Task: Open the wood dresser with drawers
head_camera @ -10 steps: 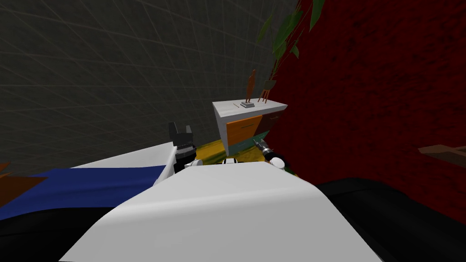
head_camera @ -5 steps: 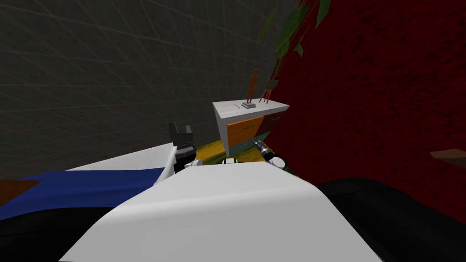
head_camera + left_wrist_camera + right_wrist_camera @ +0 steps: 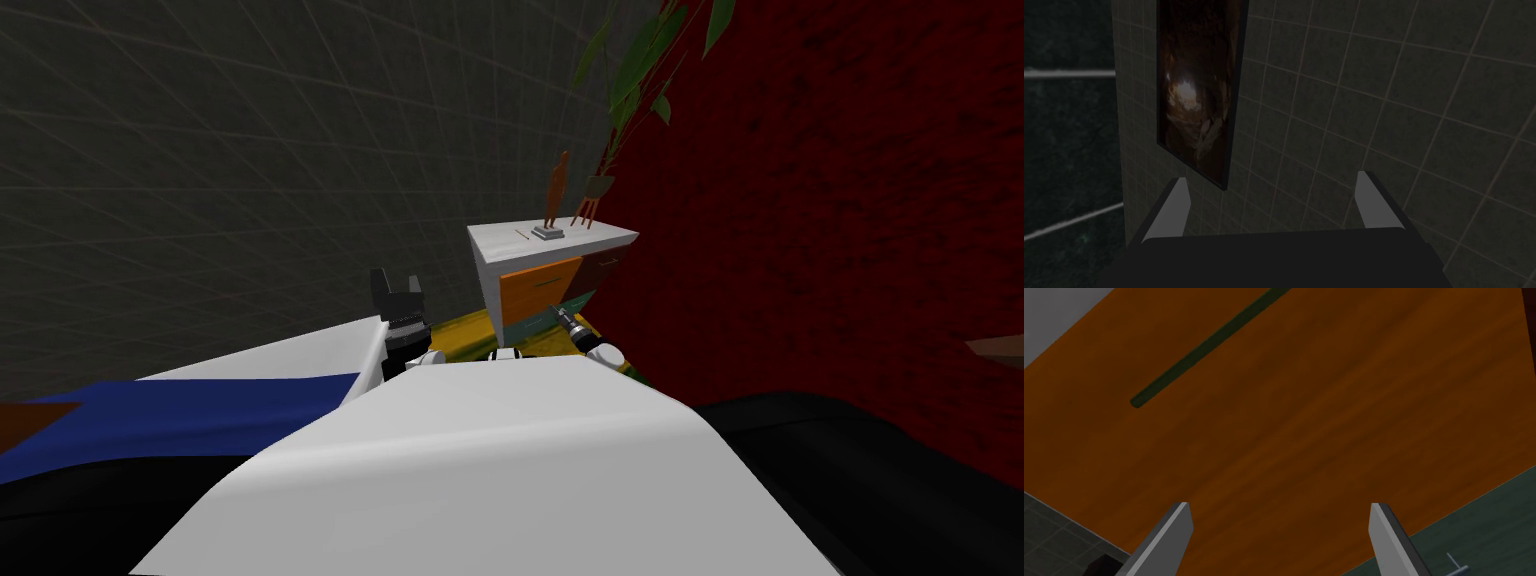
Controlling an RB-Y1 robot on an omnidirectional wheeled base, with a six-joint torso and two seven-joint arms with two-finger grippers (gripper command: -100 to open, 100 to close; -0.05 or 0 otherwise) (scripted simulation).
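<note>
You have one dresser (image 3: 500, 240), white-topped, in the corner where the grey tiled wall (image 3: 250, 150) meets the red wall (image 3: 820, 200). Its right end reaches the red wall. Three drawer fronts show: one orange drawer (image 3: 538, 285) at upper left, one dark red drawer (image 3: 605, 263) beside it, and one teal drawer (image 3: 1489, 523) under them. Near the top's back edge stand one brown figurine (image 3: 555, 190) on a small base and one plant (image 3: 640, 60) on a legged stand at the back right corner.

Your right gripper (image 3: 560, 313) is at the dresser front, by the orange drawer's lower edge, fingers spread wide with nothing between them. Its wrist camera has the orange front close ahead. One dark bar handle (image 3: 1204, 345) runs across it, well beyond the fingertips and untouched. The teal drawer shows past one finger, with the end of a thin metal bar handle.

Your left gripper (image 3: 396, 283) is raised on your left, well apart from the dresser, fingers wide and empty. A strip of yellow-green floor (image 3: 462, 330) lies between it and the dresser's left side.
</note>
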